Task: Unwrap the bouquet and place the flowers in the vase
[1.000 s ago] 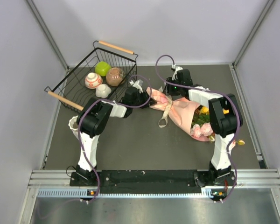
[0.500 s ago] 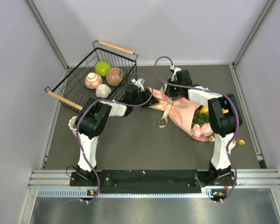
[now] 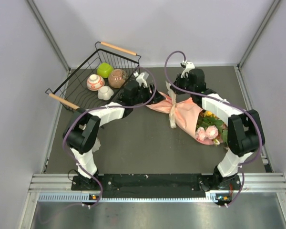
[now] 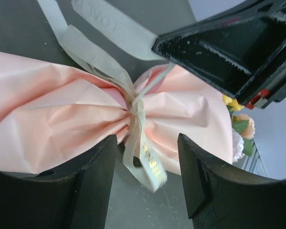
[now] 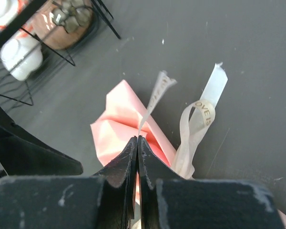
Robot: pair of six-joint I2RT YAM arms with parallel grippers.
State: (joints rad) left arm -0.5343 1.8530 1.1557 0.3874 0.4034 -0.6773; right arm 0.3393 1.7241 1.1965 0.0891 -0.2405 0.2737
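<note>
The bouquet [image 3: 183, 114] lies on the dark table, a pink paper cone [image 4: 52, 114] tied with a cream ribbon [image 3: 172, 112]. The flowers [image 3: 207, 130] show at its near right end. My right gripper [image 5: 137, 138] is shut on a ribbon tail [image 5: 157, 93] and hovers over the cone's narrow end [image 3: 177, 92]. My left gripper [image 4: 148, 186] stands open just left of the knot [image 3: 150, 97]. A ribbon loop [image 4: 145, 162] hangs between its fingers without touching them. The vase is mostly hidden in these views.
A black wire basket [image 3: 78, 81] with wooden handles stands at the back left, close behind my left arm. It holds a green piece [image 3: 105, 69], a brown pot [image 3: 117, 78], a white-and-red pot [image 3: 95, 82] and a small white piece [image 3: 105, 93]. Grey walls enclose the table.
My right gripper has shut on the ribbon tail and drawn back and up. My left gripper has opened. Both arms stretched farther out and the ribbon's near loop has pulled straighter.
</note>
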